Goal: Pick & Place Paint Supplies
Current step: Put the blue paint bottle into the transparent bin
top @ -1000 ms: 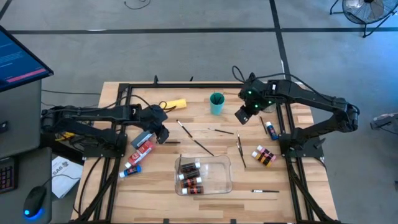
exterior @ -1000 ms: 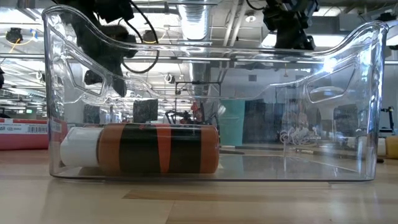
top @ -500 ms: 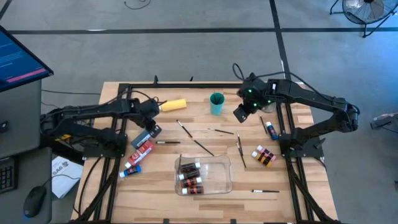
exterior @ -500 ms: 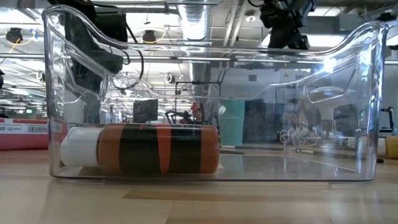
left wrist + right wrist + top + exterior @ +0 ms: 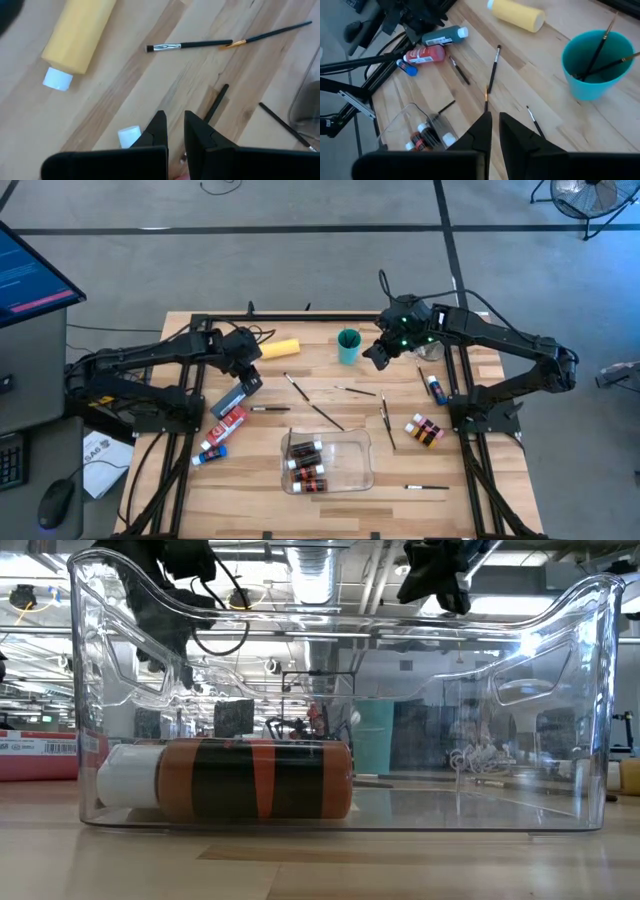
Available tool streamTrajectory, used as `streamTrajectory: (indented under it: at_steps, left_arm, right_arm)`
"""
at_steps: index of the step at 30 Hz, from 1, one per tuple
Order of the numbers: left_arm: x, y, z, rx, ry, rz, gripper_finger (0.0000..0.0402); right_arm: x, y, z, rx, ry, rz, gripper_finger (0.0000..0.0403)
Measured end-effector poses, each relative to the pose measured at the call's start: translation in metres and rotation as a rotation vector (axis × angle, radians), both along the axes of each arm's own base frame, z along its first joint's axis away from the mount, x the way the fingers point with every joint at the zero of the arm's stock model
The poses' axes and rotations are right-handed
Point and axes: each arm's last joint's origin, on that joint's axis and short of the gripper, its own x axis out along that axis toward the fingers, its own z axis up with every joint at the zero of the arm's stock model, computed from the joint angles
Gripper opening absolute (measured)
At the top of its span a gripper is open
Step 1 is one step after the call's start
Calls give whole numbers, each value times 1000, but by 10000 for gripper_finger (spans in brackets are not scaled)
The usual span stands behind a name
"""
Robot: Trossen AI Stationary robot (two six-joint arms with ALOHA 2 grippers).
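Looking straight down on the table, the left gripper (image 5: 250,384) sits left of centre, right over the dark grey tube (image 5: 231,399), with its fingers (image 5: 159,131) pressed together and nothing between them. The right gripper (image 5: 372,356) hangs in the upper middle of the frame, just right of the teal cup (image 5: 348,346). Its fingers (image 5: 482,131) are nearly together too, and I can't see anything pinched in them.

Where the paint stuff is: the yellow bottle (image 5: 279,348) lies on its side in the upper left part of the tabletop, white cap (image 5: 57,79) pointing away from the cup. Just below the grey tube lies the red tube (image 5: 229,420), and below that the blue tube (image 5: 212,451), near the left edge of the table (image 5: 250,500).

Loose brushes are scattered across the middle: one brush (image 5: 296,386) just below the yellow bottle, a longer brush (image 5: 326,416) angled toward the tray, and another brush (image 5: 386,420) further right. A couple more brushes (image 5: 598,52) stand inside the cup.

The clear tray (image 5: 355,442) sits lower centre, holding small brown bottles (image 5: 305,462) lying on their sides. From table height, one bottle (image 5: 225,778) fills the tray's left half. More small bottles (image 5: 425,429) sit at the right.
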Motion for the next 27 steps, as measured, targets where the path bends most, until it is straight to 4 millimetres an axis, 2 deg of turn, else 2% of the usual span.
streamTrajectory:
  at_steps: [27]
  left_arm:
    - [0,1,0,4,-5,5,2]
  right_arm:
    - [0,1,-1,18,5,17,23]
